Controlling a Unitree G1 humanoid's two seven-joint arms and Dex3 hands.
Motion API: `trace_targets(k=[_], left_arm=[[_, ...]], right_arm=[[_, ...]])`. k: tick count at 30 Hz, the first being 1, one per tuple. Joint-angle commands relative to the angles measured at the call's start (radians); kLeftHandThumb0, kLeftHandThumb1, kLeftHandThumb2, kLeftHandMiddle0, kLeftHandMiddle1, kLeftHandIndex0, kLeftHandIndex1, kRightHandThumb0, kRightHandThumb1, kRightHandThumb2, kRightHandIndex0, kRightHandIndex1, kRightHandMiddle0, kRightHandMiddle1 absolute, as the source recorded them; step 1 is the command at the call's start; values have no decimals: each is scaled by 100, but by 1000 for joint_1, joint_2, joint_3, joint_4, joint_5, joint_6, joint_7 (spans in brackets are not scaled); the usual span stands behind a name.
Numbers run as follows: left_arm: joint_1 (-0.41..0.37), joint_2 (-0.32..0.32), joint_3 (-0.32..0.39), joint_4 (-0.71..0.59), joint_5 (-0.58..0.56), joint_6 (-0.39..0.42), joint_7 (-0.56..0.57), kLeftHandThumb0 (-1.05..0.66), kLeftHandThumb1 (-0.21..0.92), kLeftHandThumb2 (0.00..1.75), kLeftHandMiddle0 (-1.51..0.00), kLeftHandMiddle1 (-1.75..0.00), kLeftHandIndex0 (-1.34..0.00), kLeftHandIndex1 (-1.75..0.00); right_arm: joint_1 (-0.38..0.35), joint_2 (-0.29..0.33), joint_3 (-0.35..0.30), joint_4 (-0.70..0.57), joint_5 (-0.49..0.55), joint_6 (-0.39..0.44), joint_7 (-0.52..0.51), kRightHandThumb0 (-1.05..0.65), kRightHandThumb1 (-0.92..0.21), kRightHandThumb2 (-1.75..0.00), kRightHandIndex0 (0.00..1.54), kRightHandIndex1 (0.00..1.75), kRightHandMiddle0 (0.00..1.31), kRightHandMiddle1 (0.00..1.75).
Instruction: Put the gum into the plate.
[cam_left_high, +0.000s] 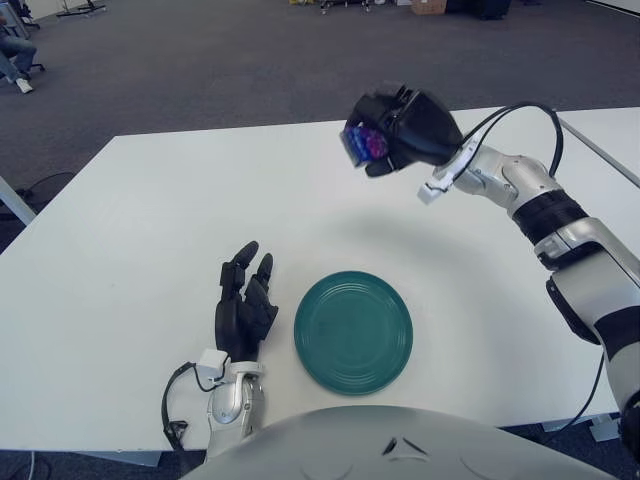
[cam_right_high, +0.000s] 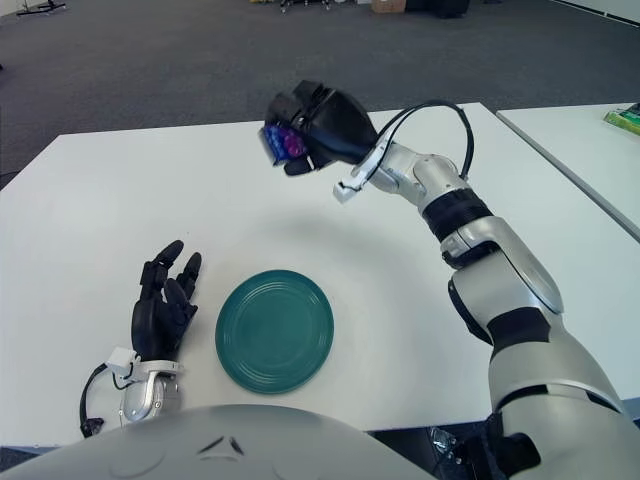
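Observation:
My right hand (cam_left_high: 385, 138) is raised well above the white table (cam_left_high: 150, 200), behind the plate, with its black fingers curled around the gum (cam_left_high: 366, 142), a small blue and purple pack that shows between them. The gum (cam_right_high: 287, 142) faces left in both views. A round dark green plate (cam_left_high: 353, 332) lies flat near the table's front edge, with nothing on it. My left hand (cam_left_high: 245, 305) shows just left of the plate, palm turned inward, fingers spread and holding nothing.
A second white table (cam_left_high: 610, 130) stands to the right, separated by a narrow gap. Grey carpeted floor (cam_left_high: 200, 60) stretches behind the table, with chair legs and boxes far back.

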Motion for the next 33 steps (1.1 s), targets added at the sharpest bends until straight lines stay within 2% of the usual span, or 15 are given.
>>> trace_targets(k=[1, 6, 11, 14, 18, 26, 33], left_arm=[[-119, -57, 39, 165, -9, 11, 20, -82, 92, 82, -56, -3, -13, -94], [-120, -53, 42, 171, -20, 11, 12, -80, 92, 83, -57, -3, -14, -95], [-121, -58, 42, 170, -24, 12, 14, -77, 92, 84, -56, -3, -13, -94], [-120, -63, 41, 166, -30, 13, 14, -75, 92, 84, -56, -3, -13, -94], [-115, -65, 40, 163, -26, 15, 20, -77, 92, 83, -56, -2, -13, -94], [-114, -61, 33, 163, -8, 22, 28, -79, 92, 83, -54, -1, -11, -94], [-120, -68, 29, 164, 15, 18, 54, -78, 92, 83, -54, -1, -11, -95]], right_arm=[[59, -22, 6, -122, -28, -31, 62, -44, -70, -86, 126, 175, 100, 175], [159, -62, 12, -281, -46, -93, 123, -43, -65, -91, 127, 175, 100, 175], [183, -76, 12, -317, -45, -166, 181, -42, -63, -95, 127, 175, 99, 175], [192, -86, 22, -344, -22, -231, 253, -41, -63, -95, 127, 175, 98, 175], [240, -97, 38, -414, -61, -290, 300, -40, -70, -90, 123, 175, 94, 175], [235, -92, 33, -450, -66, -374, 392, -42, -79, -83, 120, 175, 85, 175], [241, -88, 30, -450, -72, -409, 459, -44, -85, -80, 120, 175, 81, 175]])
